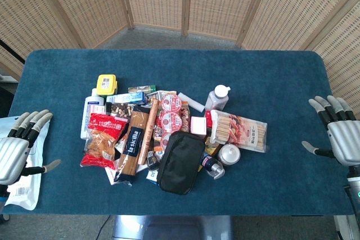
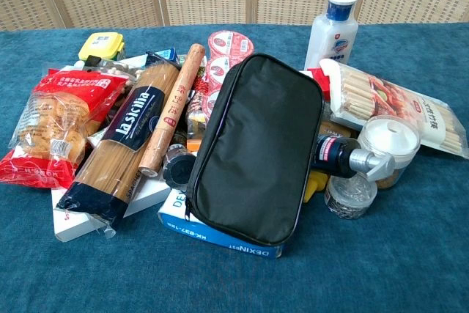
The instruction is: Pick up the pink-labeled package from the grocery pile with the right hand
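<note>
We see both robot hands, left (image 1: 19,145) and right (image 1: 337,136), spread wide at the desk (image 1: 270,82) edges, bare cloth between them and the central pile holding the pink package (image 1: 198,125).

Right hand (image 1: 342,139) cut by frame edge

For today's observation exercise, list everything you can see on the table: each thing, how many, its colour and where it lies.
black zip pouch: one, black, front centre of the pile
spaghetti pack: one, dark blue wrap, left of the pouch
red snack bag: one, red, left edge
yellow box: one, yellow, back left
white bottles: two, white, one back right and one at the left of the pile
pink-labeled package: one, pink and white, pile centre
bamboo chopstick bag: one, clear and red, right side
table: one, blue cloth
left hand: one, grey, left edge, holding nothing
right hand: one, grey, right edge, holding nothing
</note>
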